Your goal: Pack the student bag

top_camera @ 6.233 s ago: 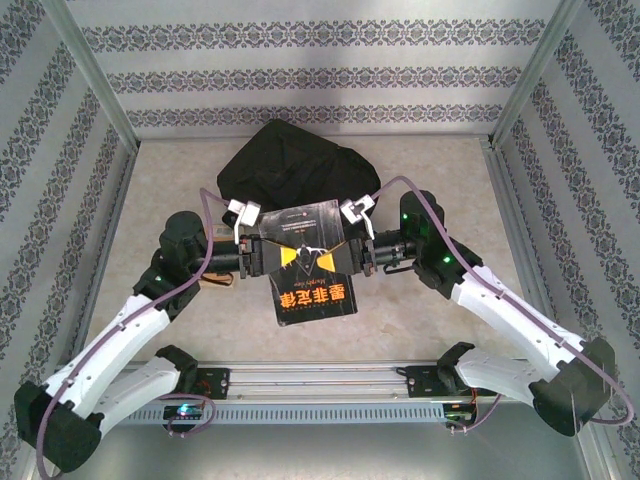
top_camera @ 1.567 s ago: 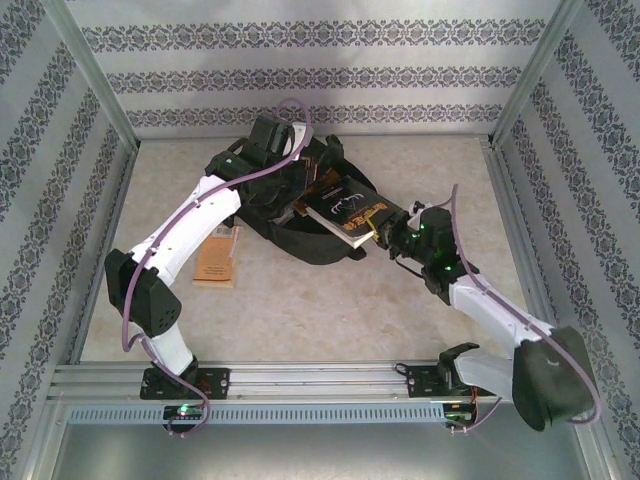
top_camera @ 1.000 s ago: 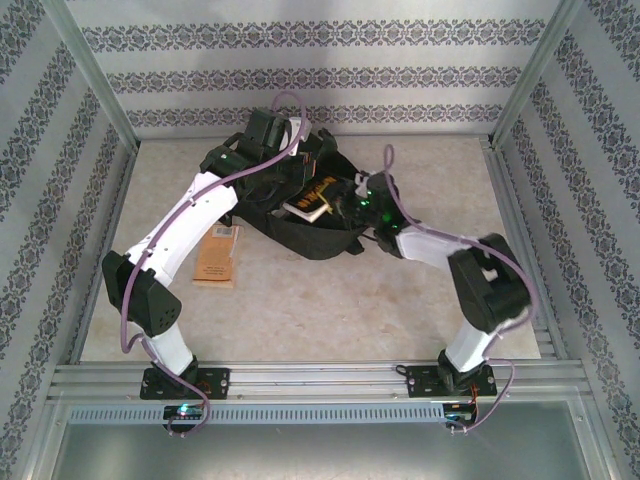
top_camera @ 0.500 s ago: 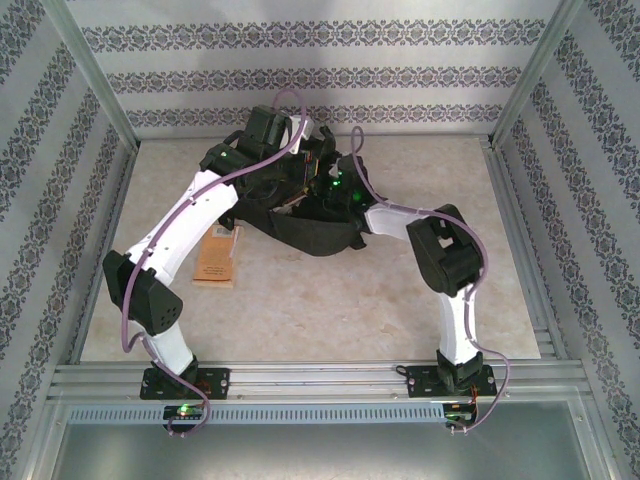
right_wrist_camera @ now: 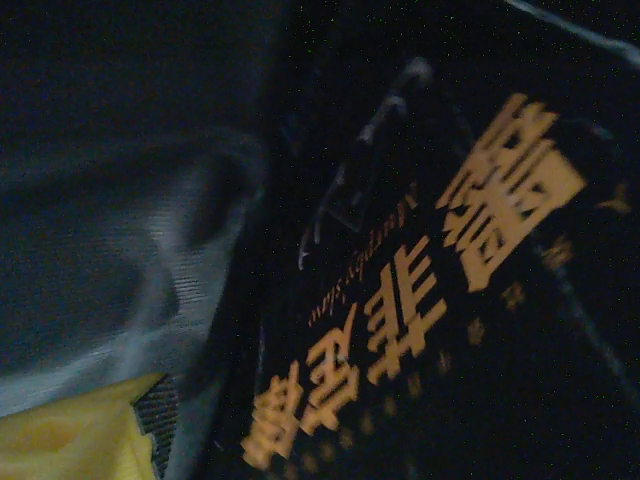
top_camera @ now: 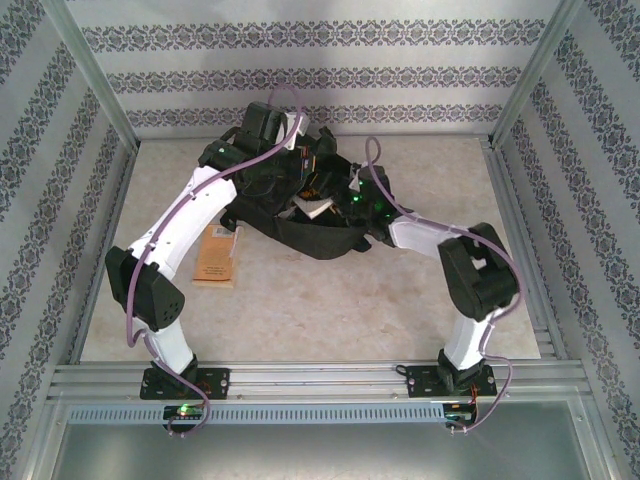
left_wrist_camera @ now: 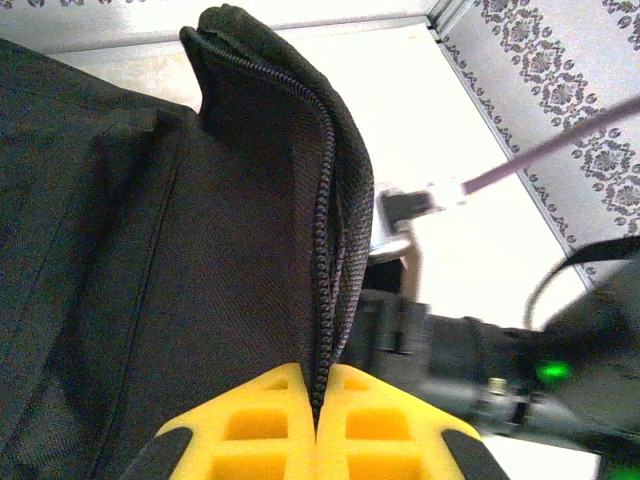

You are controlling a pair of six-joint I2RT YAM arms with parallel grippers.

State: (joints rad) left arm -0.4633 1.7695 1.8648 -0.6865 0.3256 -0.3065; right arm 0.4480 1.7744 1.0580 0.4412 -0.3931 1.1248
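The student bag (top_camera: pixel 318 232), black and floppy, lies at the back middle of the table. My left gripper (left_wrist_camera: pixel 318 388) is shut on its zipper edge (left_wrist_camera: pixel 322 230) and holds the flap up. Inside the mouth lies a black book with orange characters (right_wrist_camera: pixel 430 290); its white page edge (top_camera: pixel 308 209) peeks out from above. My right gripper (top_camera: pixel 343 203) sits at the bag's mouth. Its one visible yellow finger (right_wrist_camera: pixel 70 440) stands far to the left, so the jaws are open and off the book.
A brown booklet (top_camera: pixel 215 255) lies flat on the table left of the bag, beside my left forearm. Patterned walls and metal rails (top_camera: pixel 510 210) enclose the table on three sides. Bare tabletop (top_camera: pixel 320 310) stretches between the bag and the arm bases.
The right gripper carried the black book into the bag's mouth, opened and let it go, then drew back slightly right. The left gripper took hold of the flap.
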